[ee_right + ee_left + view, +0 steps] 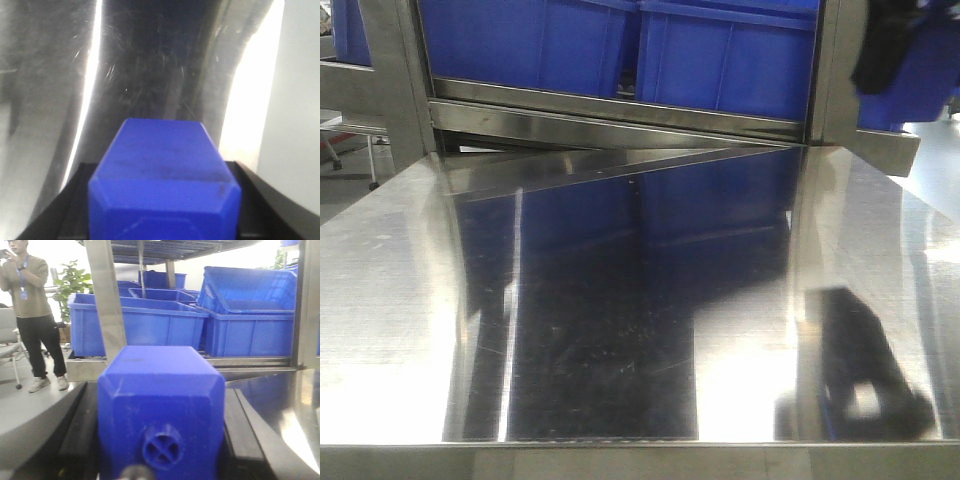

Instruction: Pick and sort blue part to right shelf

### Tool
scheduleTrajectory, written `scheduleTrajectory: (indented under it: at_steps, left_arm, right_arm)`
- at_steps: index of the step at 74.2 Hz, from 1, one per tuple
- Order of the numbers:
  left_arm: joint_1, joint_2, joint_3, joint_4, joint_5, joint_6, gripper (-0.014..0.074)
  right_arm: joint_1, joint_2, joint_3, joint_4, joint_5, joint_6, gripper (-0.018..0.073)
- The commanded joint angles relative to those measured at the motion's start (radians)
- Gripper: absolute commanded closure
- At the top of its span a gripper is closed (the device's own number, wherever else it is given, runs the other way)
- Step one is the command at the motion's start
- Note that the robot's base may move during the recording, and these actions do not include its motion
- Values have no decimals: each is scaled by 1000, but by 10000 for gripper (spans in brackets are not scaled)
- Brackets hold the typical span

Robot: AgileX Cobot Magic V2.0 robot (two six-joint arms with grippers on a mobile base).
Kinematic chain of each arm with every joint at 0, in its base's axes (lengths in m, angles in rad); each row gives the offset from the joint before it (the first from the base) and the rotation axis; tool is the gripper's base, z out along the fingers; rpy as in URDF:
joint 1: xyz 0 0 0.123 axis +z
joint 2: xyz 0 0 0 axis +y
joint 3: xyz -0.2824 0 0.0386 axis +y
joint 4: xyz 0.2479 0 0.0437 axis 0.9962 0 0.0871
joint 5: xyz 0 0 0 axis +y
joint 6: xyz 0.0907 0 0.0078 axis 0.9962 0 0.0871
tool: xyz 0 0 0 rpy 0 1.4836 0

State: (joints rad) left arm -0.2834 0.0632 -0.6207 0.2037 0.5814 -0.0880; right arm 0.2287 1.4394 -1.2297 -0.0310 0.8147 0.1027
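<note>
Currently logged, step in hand: carry, as I judge it, since the pick looks done and no release at a shelf has begun. Item one, left gripper (160, 407): black fingers (82, 432) drawn in close on both flanks of a blue part (160, 385), which fills the gap between them and juts forward, a round boss with a cross slot on the face nearest the lens. I read that as a firm hold. Item two, right gripper (162, 172): fingers (65, 202) set the same way on either side of a second blue part (162, 167), chamfered top edge showing, held above the steel table (150, 60); I cannot tell how high. Item three, surroundings: blue bins (135, 325) ranked behind a steel upright (107, 315) ahead of the left wrist; a bystander (32, 315) and a potted plant (75, 282) well off to that side. The front view shows the table (620, 260) and bins (720, 50), with a blue part blurred at the top right, and a dark shape (885, 45) by it that I take for part of an arm. Next move, by my reckoning: swing a held part toward the right-hand shelf, level it over a bin and open only once it is clear of the rim. Which bin is the target I cannot say from these views.
</note>
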Motion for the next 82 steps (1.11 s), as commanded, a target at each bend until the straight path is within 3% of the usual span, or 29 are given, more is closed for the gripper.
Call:
scheduleTrajectory:
  at_steps: [1, 21, 33, 64, 82]
  left_arm:
    - [-1, -26, -26, 18, -46, -5, 302]
    - [-1, -89, -11, 16, 54, -24, 302]
    - [-1, -89, -4, 11, 16, -26, 302]
    - [-1, -89, -4, 11, -21, -26, 302]
    - [-1, -89, -4, 11, -21, -26, 302]
  right_arm:
    - [0, -169, 93, -17, -126, -1, 344]
    - [0, -521, 408, -20, -254, -1, 344]
    - [0, -736, 526, -31, -283, -1, 344]
    - [0, -1232, 570, -42, -268, -1, 344]
    - [0, -1378, 570, -42, -259, -1, 344]
